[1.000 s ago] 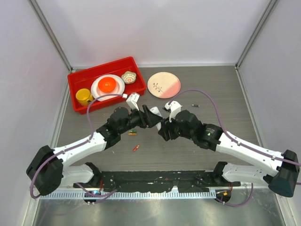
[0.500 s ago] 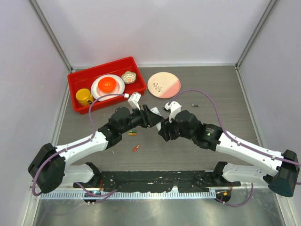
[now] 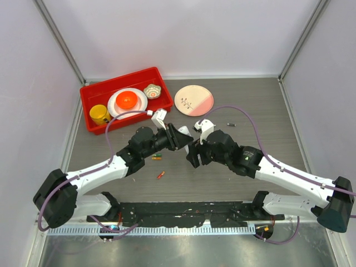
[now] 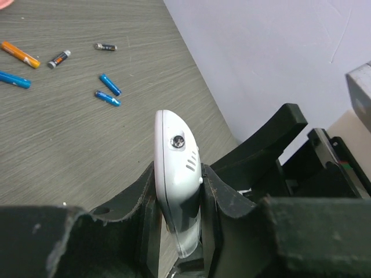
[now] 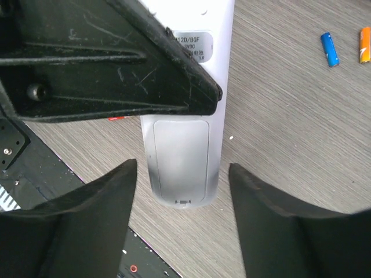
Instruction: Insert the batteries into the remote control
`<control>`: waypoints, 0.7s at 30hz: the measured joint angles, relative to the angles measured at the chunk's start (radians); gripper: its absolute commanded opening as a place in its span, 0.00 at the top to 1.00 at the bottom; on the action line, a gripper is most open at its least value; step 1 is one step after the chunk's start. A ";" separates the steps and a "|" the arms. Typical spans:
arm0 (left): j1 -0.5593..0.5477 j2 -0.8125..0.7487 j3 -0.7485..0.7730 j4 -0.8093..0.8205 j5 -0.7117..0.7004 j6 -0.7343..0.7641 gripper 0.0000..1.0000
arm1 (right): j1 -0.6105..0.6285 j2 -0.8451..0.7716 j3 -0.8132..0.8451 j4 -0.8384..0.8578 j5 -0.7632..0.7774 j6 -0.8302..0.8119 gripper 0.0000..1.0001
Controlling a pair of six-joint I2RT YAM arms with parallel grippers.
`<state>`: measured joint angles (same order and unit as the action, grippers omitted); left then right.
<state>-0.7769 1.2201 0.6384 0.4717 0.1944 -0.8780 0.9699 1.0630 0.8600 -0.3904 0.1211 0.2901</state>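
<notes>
Jaws on left gripper (image 4: pixel 179 200) clamped across remote control (image 4: pixel 174 145); right gripper (image 5: pixel 181 174) jaws apart, remote's long axis pointing into that gap.

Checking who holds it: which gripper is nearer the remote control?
Left. The left gripper is clamped on the remote control; the right gripper is open, straddling its end without touching.

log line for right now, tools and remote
left tool: shut on remote control | right tool: open, flanking its cover end | battery cover: on | batteries: loose on table
</notes>
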 measured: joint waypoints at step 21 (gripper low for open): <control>-0.025 -0.089 -0.192 0.120 -0.333 0.160 1.00 | -0.003 -0.251 -0.267 0.183 0.201 0.338 0.21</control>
<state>-0.8021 1.1316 0.4461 0.5915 -0.1387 -0.7177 0.9668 0.8116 0.5926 -0.2077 0.3218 0.6277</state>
